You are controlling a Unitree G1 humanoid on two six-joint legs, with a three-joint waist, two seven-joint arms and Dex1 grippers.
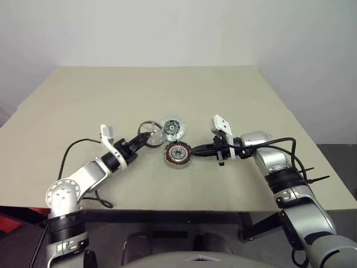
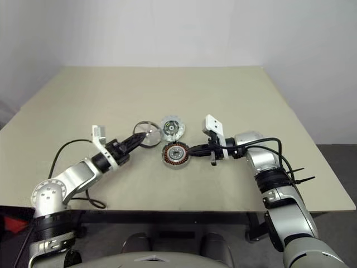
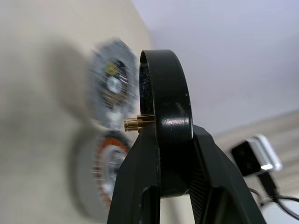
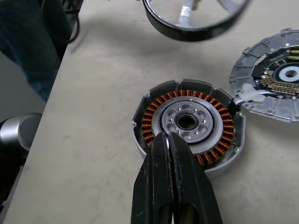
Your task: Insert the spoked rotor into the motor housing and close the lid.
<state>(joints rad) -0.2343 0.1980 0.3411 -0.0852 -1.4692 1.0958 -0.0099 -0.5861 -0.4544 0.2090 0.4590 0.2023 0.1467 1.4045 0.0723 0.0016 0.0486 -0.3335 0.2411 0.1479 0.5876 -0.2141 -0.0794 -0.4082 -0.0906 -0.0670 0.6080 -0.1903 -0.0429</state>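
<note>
- step in hand, as i judge it: bringing the spoked rotor (image 1: 149, 130) over for insertion; it is not yet in the motor housing (image 1: 178, 154), and the lid (image 1: 172, 128) is not yet on.
- the left gripper (image 1: 146, 137) pinches the rotor by its black rim. in the left wrist view the rim stands edge-on between the fingers (image 3: 140, 177), with a small brass pin sticking out at the hub.
- the rotor hangs clear of the table (image 1: 83, 100), just to the left of the lid and up-left of the housing.
- the housing sits flat on the table with its copper windings and silver centre facing up, open and empty.
- the right gripper (image 4: 169, 140) has its fingers pressed together with nothing between them. its tip rests at the housing's near edge, over the winding ring, seemingly to steady it.
- the lid lies flat just behind the housing, its rim touching or nearly touching the housing's rim; a small white tab sits at that joint.
- next move, by my reading: turn the rotor flat, centre its hub over the housing's bore and lower it straight; the right fingertip would need to clear the windings first.
</note>
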